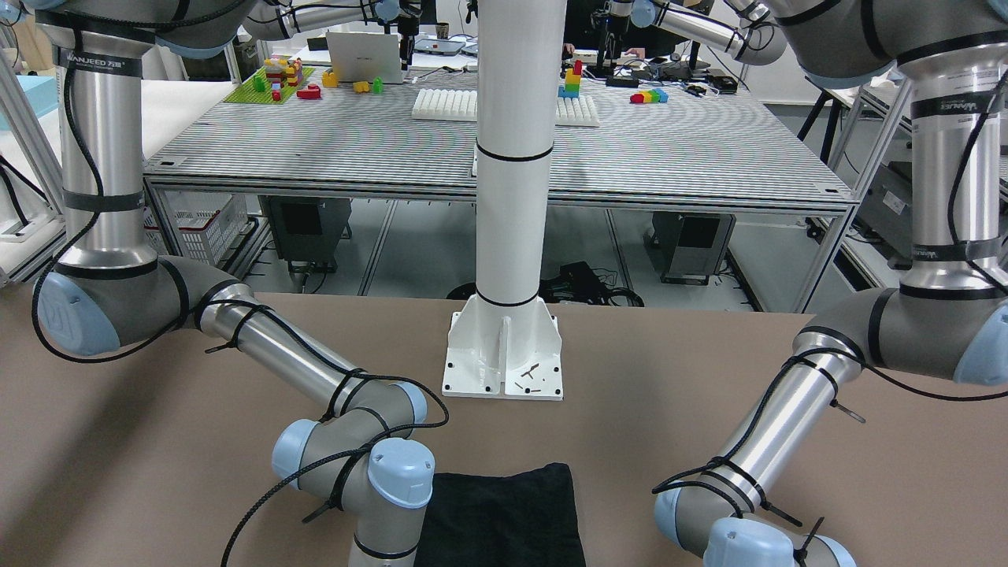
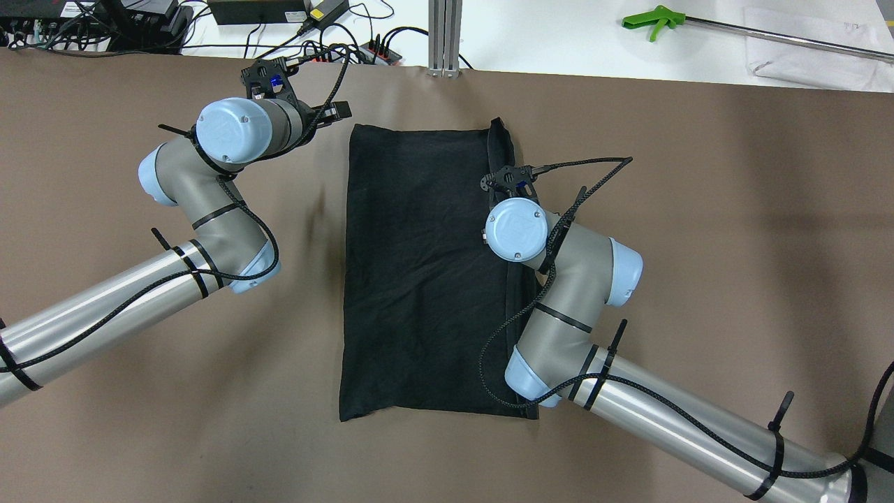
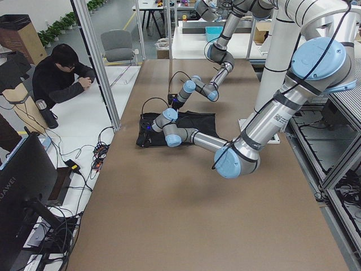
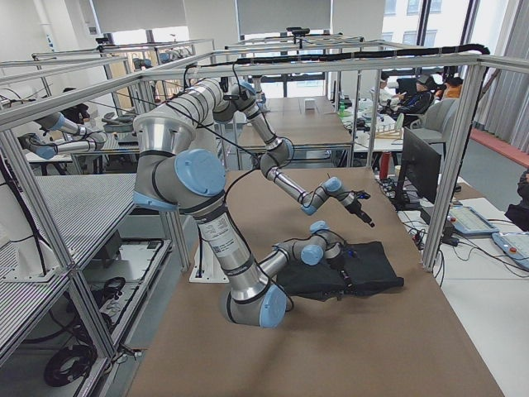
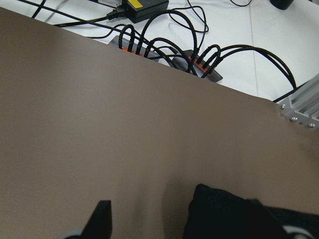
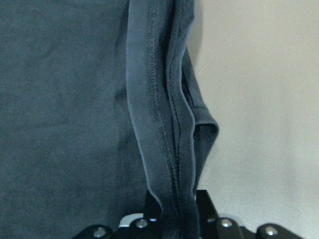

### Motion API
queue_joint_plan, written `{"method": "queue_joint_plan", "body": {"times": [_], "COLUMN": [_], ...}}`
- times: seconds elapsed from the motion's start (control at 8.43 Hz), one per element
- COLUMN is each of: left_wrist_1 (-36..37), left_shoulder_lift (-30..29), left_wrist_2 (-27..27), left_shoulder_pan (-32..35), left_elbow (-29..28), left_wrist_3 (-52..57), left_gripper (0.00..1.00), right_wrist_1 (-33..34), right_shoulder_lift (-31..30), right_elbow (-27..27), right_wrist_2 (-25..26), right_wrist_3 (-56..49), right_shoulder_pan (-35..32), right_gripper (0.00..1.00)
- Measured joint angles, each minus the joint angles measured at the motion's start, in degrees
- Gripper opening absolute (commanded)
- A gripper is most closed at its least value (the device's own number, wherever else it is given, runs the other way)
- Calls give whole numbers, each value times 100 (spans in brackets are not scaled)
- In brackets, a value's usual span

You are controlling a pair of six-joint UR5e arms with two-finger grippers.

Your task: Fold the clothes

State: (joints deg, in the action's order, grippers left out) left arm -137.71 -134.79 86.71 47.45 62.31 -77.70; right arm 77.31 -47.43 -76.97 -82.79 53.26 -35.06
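The plain black rectangular fabric garment (image 2: pixel 419 279) lies flat on the brown table (image 2: pixel 698 209), in the centre of the overhead view, its long side running top to bottom. My right fingers (image 2: pixel 506 180) are clamped on its hemmed right edge near the upper right corner, where the hem stands up in a narrow ridge. My left fingers (image 2: pixel 335 110) are spread apart at the garment's upper left corner, gripping nothing. A black power strip with looped cables (image 5: pixel 164 50) sits past the table's top edge

The right gripper (image 6: pixel 172 201) pinches the black garment's (image 6: pixel 65 99) stitched, bunched edge above the tan table (image 6: pixel 264 89).
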Motion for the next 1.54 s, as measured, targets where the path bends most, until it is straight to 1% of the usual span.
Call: {"method": "queue_joint_plan", "body": {"times": [0.24, 0.59, 0.95, 1.07, 1.19, 1.31, 1.54], "left_wrist_1": [-1, -1, -8, -9, -10, -5, 4], "left_shoulder_lift": [-23, -51, -74, -84, -100, -118, -146], "left_wrist_2": [-8, -17, -22, -23, -22, -19, -15], "left_shoulder_pan": [-35, -82, -100, -113, -126, -134, -133], "left_elbow": [2, 7, 20, 27, 30, 30, 19], "left_wrist_3": [-4, -9, -17, -18, -21, -23, -16], "left_gripper": [94, 94, 94, 94, 94, 94, 94], "right_wrist_1": [-11, -18, -94, -206, -296, -343, -420], "right_shoulder_lift": [-96, -227, -393, -461, -505, -521, -500], "right_elbow": [-81, -246, -281, -286, -293, -331, -576], "right_wrist_2": [0, -4, -9, -24, -134, -373, -1003], "right_wrist_3": [-22, -337, -486, -500, -509, -514, -470], "right_shoulder_pan": [-10, -100, -210, -258, -338, -459, -761], "right_gripper": [38, 39, 39, 44, 78, 94, 94]}}
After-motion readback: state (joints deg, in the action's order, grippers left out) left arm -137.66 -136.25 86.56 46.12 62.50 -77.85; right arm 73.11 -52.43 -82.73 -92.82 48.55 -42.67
